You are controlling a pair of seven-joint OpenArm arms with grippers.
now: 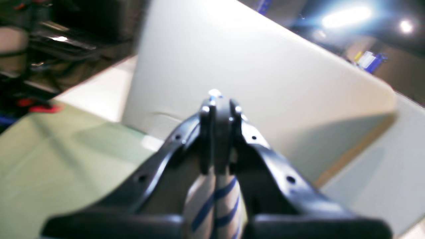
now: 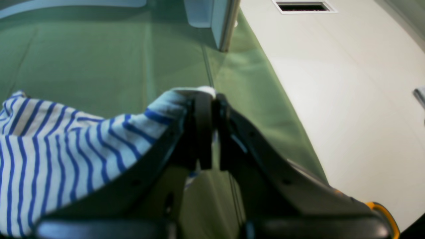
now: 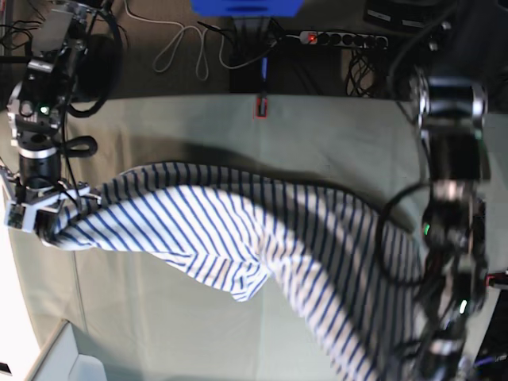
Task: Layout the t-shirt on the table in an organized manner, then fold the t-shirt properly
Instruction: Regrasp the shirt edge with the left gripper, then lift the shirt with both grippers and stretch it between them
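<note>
The t-shirt (image 3: 262, 230), white with blue stripes, hangs stretched across the table (image 3: 333, 127) between my two arms, sagging in the middle. My right gripper (image 3: 49, 222) at the base view's left is shut on one end of the shirt; in the right wrist view the gripper (image 2: 208, 99) pinches a bunched edge, and the cloth (image 2: 66, 142) trails to the left. My left gripper (image 1: 219, 109) is shut on striped cloth (image 1: 215, 205) that hangs between its fingers. In the base view the left gripper (image 3: 432, 357) is at the lower right, partly hidden by the arm.
A red clamp (image 3: 260, 105) sits on the table's far edge, with cables and a power strip (image 3: 341, 37) beyond it. A white panel (image 1: 265, 66) stands past the left gripper. A white box (image 2: 212, 16) stands near the table edge, with pale floor (image 2: 332, 83) beside it.
</note>
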